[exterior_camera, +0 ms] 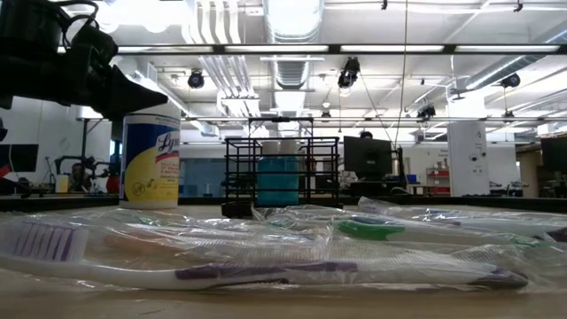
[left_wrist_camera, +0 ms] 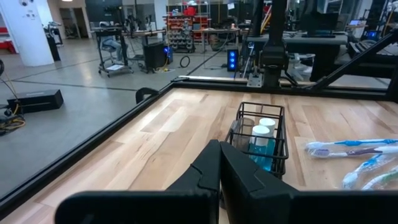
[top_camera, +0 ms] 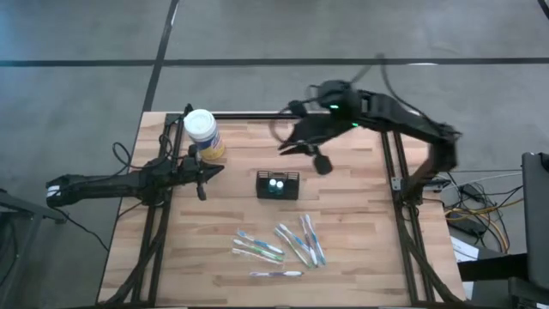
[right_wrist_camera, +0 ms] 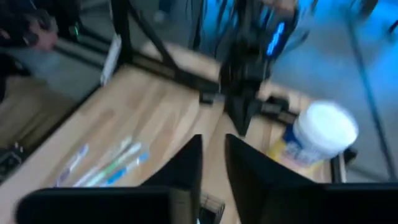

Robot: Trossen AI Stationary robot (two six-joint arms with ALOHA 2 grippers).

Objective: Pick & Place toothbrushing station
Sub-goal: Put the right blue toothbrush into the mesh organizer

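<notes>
Left jaws shut; one caddy, one jar.

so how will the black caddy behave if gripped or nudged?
The caddy is open wire mesh, so probably stiff and light. The teal bottles upright inside add some weight and may rattle. It stands taller than deep in the low view, so a high push could tip it.
</notes>
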